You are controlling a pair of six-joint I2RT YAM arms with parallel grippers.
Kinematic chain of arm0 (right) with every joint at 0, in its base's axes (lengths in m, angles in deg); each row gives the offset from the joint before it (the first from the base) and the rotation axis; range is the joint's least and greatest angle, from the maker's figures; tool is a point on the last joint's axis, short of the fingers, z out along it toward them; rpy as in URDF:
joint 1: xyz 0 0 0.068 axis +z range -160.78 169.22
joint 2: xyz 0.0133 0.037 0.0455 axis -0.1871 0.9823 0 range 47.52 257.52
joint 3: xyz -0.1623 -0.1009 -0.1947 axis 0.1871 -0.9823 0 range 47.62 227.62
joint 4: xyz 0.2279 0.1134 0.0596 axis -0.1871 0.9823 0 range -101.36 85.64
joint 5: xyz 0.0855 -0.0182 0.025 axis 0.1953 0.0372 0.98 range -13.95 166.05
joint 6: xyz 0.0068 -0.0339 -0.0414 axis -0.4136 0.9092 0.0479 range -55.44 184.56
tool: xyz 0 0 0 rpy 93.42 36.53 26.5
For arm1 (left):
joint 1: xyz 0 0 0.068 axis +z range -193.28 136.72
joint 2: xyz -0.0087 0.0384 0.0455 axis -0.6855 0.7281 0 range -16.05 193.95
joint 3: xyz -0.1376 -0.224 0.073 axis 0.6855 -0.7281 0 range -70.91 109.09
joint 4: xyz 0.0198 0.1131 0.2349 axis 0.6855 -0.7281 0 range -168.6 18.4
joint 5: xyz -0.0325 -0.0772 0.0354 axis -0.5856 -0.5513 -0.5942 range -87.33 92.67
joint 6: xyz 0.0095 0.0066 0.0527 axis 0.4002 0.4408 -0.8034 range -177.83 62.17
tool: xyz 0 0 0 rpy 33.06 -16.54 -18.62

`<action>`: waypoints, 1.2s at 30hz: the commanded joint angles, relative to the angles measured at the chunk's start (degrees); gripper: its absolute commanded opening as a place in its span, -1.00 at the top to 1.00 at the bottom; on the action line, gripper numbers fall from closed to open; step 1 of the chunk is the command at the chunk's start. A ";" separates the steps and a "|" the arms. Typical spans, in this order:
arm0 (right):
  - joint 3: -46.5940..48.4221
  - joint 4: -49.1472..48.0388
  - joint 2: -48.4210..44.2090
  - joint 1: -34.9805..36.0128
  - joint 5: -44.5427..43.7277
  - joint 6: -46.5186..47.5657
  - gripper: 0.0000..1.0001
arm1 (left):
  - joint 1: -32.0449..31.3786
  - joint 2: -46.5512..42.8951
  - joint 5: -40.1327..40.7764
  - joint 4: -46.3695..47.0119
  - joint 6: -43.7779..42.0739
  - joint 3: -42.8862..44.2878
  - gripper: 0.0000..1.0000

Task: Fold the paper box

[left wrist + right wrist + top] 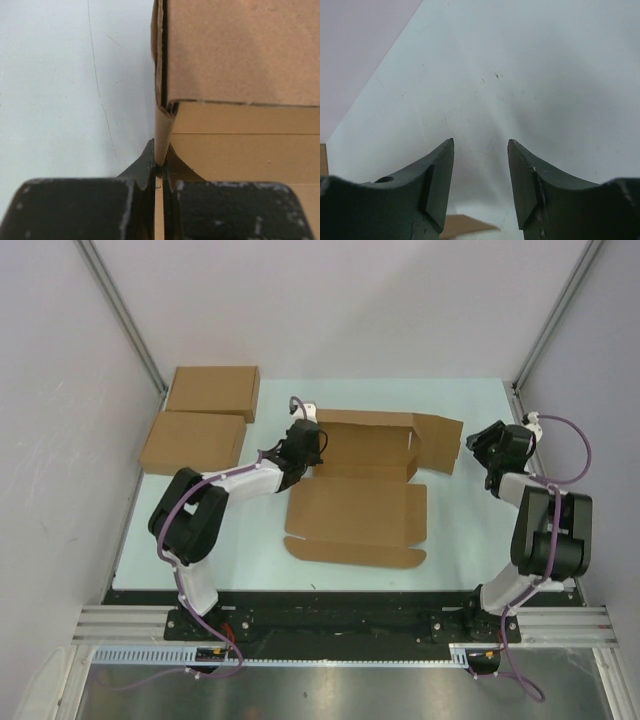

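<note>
The paper box lies partly folded in the middle of the table, its lid panel flat toward the arms and a side flap spread at the right. My left gripper is at the box's left end, shut on the upright left wall, which runs as a thin brown edge between both fingers. My right gripper stands open just right of the box's right flap, with only bare table between its fingers. A brown corner of the paper box peeks in below them.
Two made-up brown flat boxes lie at the back left of the table. Grey walls and metal posts close in the back and sides. The table's right edge runs close behind my right gripper.
</note>
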 commanded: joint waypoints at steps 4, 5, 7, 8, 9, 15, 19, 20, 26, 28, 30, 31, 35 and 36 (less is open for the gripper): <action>5.64 -13.49 8.75 -0.97 16.99 -4.18 -0.01 | 0.14 -0.40 1.57 -1.21 -2.89 -0.80 0.99; 5.64 -15.68 9.71 -0.97 17.97 -4.35 -0.02 | 0.14 -0.31 1.48 -1.21 -2.89 -0.72 1.00; 5.90 -18.06 10.69 -0.97 22.42 -5.41 -0.01 | 0.23 -0.22 1.48 -0.95 -2.97 -0.63 0.99; 6.25 -18.86 11.65 -0.97 23.76 -5.58 -0.01 | 0.14 -0.22 1.40 -0.95 -2.89 -0.63 0.99; 6.34 -19.48 11.83 -0.88 26.73 -6.02 -0.01 | 0.23 0.04 1.31 -1.12 -2.89 -0.28 0.99; 6.34 -16.24 9.21 3.15 31.60 -3.48 -0.05 | 0.23 0.13 2.09 -1.91 -2.80 0.60 0.99; 2.66 -11.40 3.41 7.29 29.67 -0.32 -0.06 | 0.14 -0.05 3.06 -3.05 -2.71 0.95 1.00; 1.69 -9.39 2.44 7.73 29.40 1.08 -0.06 | 0.14 -0.13 3.06 -3.32 -2.62 0.96 1.00; -3.76 -3.94 -7.21 9.05 24.57 4.08 -0.06 | 0.14 -0.66 4.38 -4.64 -2.53 0.96 0.99; -5.52 -3.14 -9.25 9.83 24.65 4.43 -0.05 | 0.14 -0.84 4.64 -4.90 -2.62 0.69 0.99; -6.74 -2.52 -11.71 10.80 24.39 5.05 -0.04 | 0.14 -1.36 4.91 -4.64 -2.54 0.17 0.99; -7.28 -2.78 -12.42 10.81 24.48 5.22 -0.04 | 0.14 -1.37 4.91 -4.64 -2.45 0.08 0.99; -9.83 -4.36 -14.53 15.28 25.71 5.49 -0.04 | 0.14 -1.63 4.91 -4.99 -2.10 -0.27 0.99; -10.26 -4.45 -14.97 15.81 26.14 5.66 -0.04 | 0.23 -1.80 4.91 -4.90 -1.92 -0.71 0.99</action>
